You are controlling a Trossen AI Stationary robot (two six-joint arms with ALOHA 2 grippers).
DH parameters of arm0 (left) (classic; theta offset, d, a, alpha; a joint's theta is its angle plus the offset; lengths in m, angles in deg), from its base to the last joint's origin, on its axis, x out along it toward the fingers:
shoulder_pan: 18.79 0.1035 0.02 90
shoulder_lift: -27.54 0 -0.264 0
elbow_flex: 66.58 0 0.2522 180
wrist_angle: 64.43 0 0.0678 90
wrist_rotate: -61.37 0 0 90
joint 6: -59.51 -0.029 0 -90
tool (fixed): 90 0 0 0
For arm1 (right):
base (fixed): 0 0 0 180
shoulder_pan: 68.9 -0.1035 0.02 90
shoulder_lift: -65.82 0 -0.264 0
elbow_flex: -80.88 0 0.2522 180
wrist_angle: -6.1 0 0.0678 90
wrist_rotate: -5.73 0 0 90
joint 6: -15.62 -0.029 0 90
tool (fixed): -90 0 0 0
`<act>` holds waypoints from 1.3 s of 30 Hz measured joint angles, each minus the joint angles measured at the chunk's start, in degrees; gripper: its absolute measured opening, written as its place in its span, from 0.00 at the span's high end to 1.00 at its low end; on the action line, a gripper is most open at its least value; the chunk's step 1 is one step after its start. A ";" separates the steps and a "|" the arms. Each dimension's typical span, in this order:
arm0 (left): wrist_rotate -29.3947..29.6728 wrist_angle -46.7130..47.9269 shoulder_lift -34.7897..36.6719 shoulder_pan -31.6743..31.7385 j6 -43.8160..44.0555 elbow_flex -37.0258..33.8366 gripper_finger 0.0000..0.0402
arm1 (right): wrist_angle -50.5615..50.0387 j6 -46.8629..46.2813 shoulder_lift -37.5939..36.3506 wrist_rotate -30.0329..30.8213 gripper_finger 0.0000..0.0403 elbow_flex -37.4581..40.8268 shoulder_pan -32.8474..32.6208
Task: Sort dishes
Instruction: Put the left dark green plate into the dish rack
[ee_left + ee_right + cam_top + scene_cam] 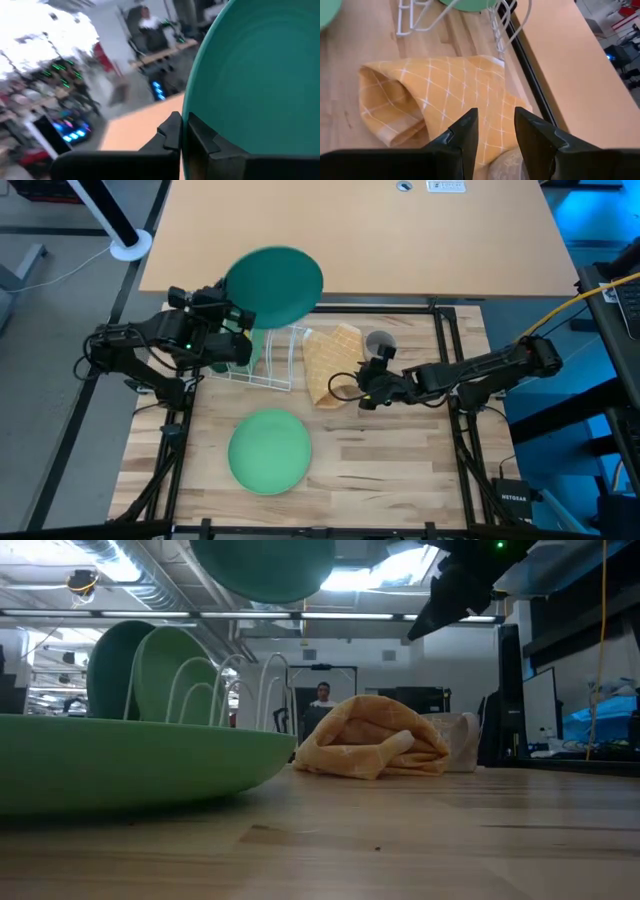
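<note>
A teal plate (275, 283) hangs in the air above the far end of the white wire rack (272, 368), with my left gripper (240, 315) shut on it. Two green plates (120, 670) (178, 668) stand on edge in the rack. A light green plate (270, 450) lies flat on the table near the front. The grey mug (378, 343) stands on its base behind the yellow checked cloth (335, 365). My right gripper (362, 369) hovers open above the cloth's right part, touching nothing. My left gripper pinches the teal plate's rim (186, 107) at the plate's left edge, one finger (172, 132) on each face. The fingers come in level from the table's left. The plate is lifted clear, held at a marked tilt, above the rack.
The cloth lies crumpled and folded on the wood. Black frame rails (450, 330) edge the work surface, and a tan tabletop (350, 230) lies beyond its far side. A person (322, 695) stands far back in the room. Bare wood (390, 470) lies at the front right.
</note>
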 joint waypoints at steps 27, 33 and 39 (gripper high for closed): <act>1.11 -3.16 -10.21 11.18 -10.03 -8.31 1.00 | 0.09 3.02 0.07 0.26 0.67 0.00 0.42; 1.32 -7.75 -10.21 7.41 -17.23 -8.31 1.00 | 0.09 3.02 0.08 -0.13 0.67 0.02 0.42; 1.14 -10.07 -11.26 4.56 -19.11 -8.31 1.00 | 0.08 3.01 0.13 -0.15 0.67 0.02 0.42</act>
